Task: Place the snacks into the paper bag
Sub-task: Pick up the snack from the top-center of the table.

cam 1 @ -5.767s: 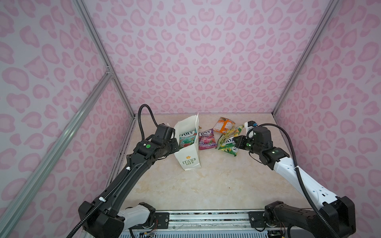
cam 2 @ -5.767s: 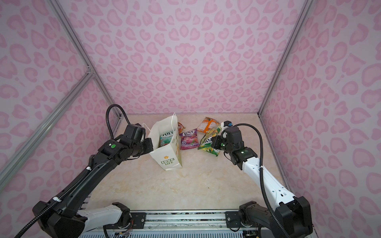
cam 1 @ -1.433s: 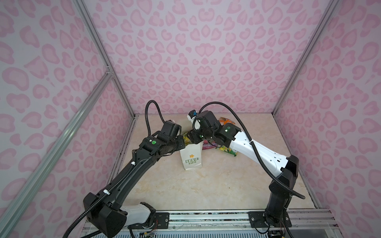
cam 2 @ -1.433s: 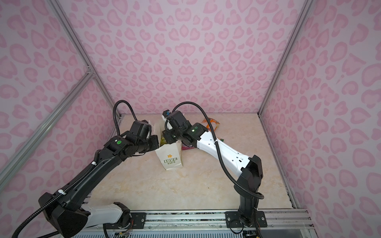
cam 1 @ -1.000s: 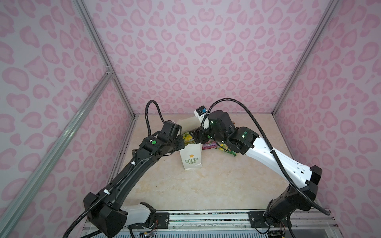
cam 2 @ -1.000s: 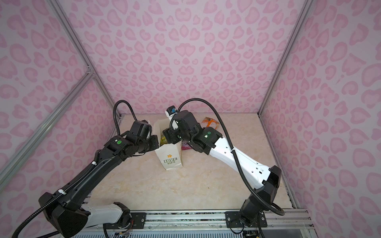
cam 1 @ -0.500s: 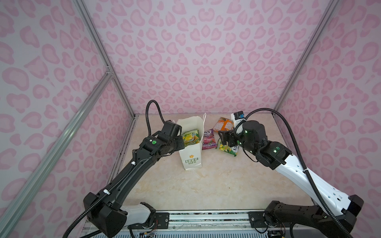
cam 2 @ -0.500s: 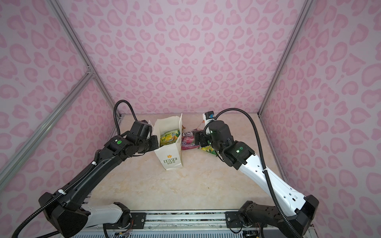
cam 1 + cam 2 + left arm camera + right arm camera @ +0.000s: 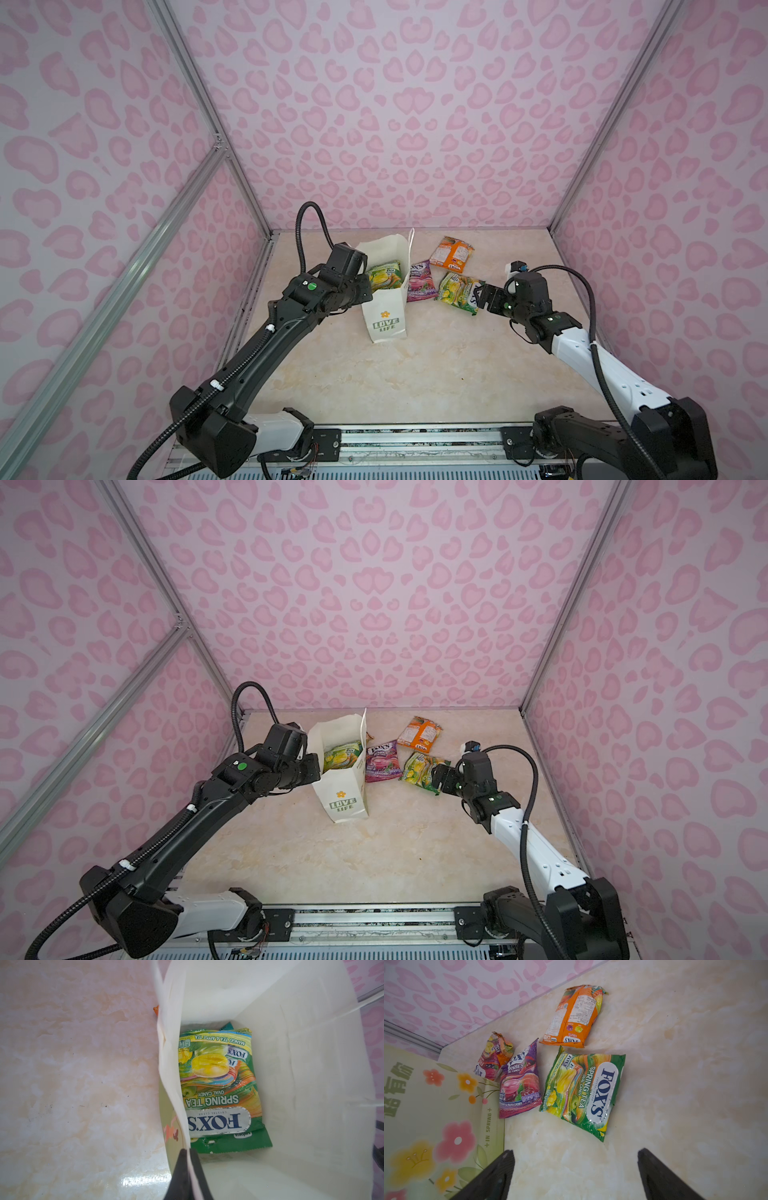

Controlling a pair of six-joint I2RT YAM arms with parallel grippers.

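**Next pick: spread right claw (image 9: 482,297) faces a flat glossy green candy packet (image 9: 457,291); left claw (image 9: 365,286) clamped on the tall cream paper bag (image 9: 384,320)**

In both top views the paper bag stands upright and open-mouthed on the pale marbled worktop (image 9: 415,374). The left claw is at its rim, on the left arm's side. A second green candy packet (image 9: 384,276) already shows inside. Loose packets lie beyond the bag toward the right arm. A purple berry packet (image 9: 419,280) is just beside the bag and an orange crinkly packet (image 9: 452,253) lies farther back. The green candy packet is nearest, just beside the right claw's tips. The right arm is clearly the nearer one.

From the left wrist, the two dark fingers (image 9: 178,1174) are pressed together on the bag's thin paper wall. The second green candy packet lies on the bag's floor over a teal corner (image 9: 227,1026) of another packet.

From the right wrist, the jaws stand wide apart and empty. The green candy packet lies straight ahead, within the span of the jaws and apart from them, with one corner pointing back at the claw. Its long axis runs roughly across the gap between the jaws, a little skewed, so the jaws would likely span its length. A crumpled red-and-orange packet (image 9: 494,1057) leans by the bag behind the purple one.
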